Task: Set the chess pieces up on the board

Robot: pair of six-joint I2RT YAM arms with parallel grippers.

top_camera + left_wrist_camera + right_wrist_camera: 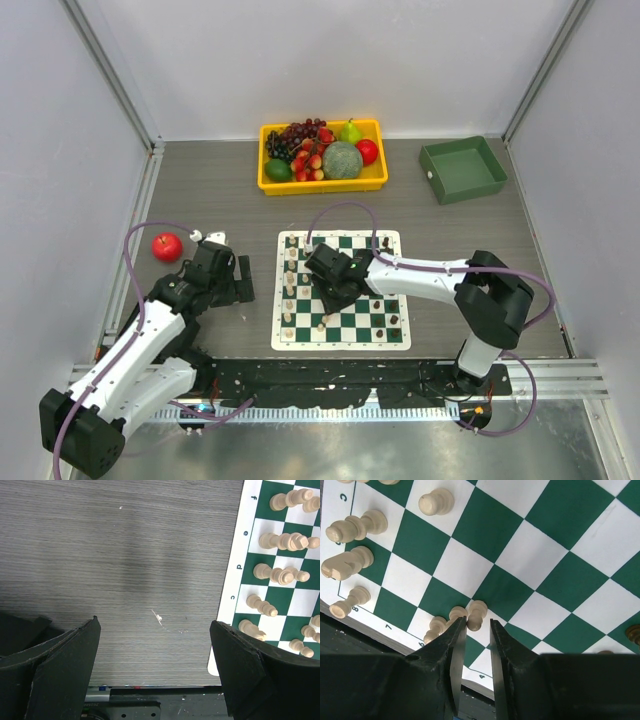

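The green and white board (pixel 352 322) lies at the table's middle. Cream pieces (pixel 290 290) stand along its left columns; a few dark pieces (pixel 394 322) stand at its right. My right gripper (pixel 327 303) hangs low over the board's near-left part. In the right wrist view its jaws (pixel 477 621) are a narrow gap apart, with an upright cream pawn (pixel 476 612) just at the tips, not clamped. Two more cream pawns (pixel 437 626) stand beside it. My left gripper (pixel 243 278) is wide open and empty over bare table (pixel 154 622), left of the board's edge (pixel 239 575).
A yellow tray (pixel 320 186) of fruit stands at the back. A green bin (pixel 462 168) is at the back right. A red apple (pixel 167 246) lies left of my left arm. A black rail (pixel 340 380) runs along the near edge.
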